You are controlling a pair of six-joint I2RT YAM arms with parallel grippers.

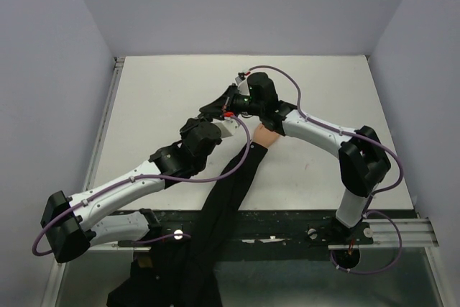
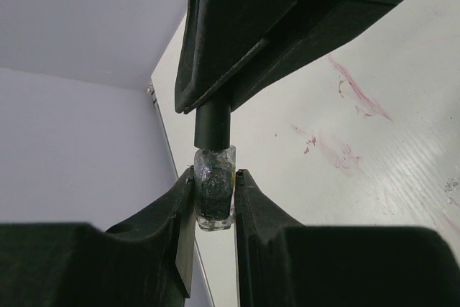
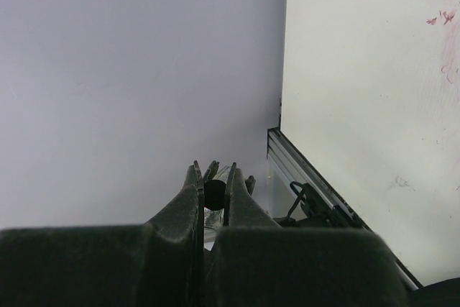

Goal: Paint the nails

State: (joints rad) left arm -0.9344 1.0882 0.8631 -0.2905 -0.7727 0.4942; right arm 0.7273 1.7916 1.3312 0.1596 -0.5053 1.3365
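Walls [image 1: 237,5]: pale lavender, closing in the back and both sides of the work area.
Table [image 1: 158,98]: white top with a metal rail [image 1: 402,229] along the near edge; faint pink stains [image 2: 359,95] smeared across the surface in the left wrist view.
Left arm [image 1: 122,185]: stretched from the near left corner up toward mid-table, with a purple cable [image 1: 208,177] looped alongside.
Right arm [image 1: 323,134]: rising from the near right, elbow bent, forearm sweeping left to meet the other arm over mid-table.
Black sleeve [image 1: 226,192]: long and limp, draped from below the near edge diagonally up across the table, between the two arms.
Fake hand [image 1: 264,136]: pale peach, at the sleeve's far end, lying on the table just under the right arm's wrist; only a small patch showing.
Left gripper [image 2: 214,175]: fingers clamped on the glass body of the bottle, one pressed to each side.
Right gripper [image 3: 214,170]: fingers drawn together on the cap, set in line with the left gripper and tip to tip with it.
Bottle [image 2: 214,199]: small, clear glass with dark glittery contents, pinched between the left fingers.
Cap [image 2: 213,124]: black and cylindrical, sitting on the bottle's neck, far end buried in the right gripper.
Nails: hidden beneath the right wrist in the overhead view, outside both wrist views; colour and condition impossible to tell.
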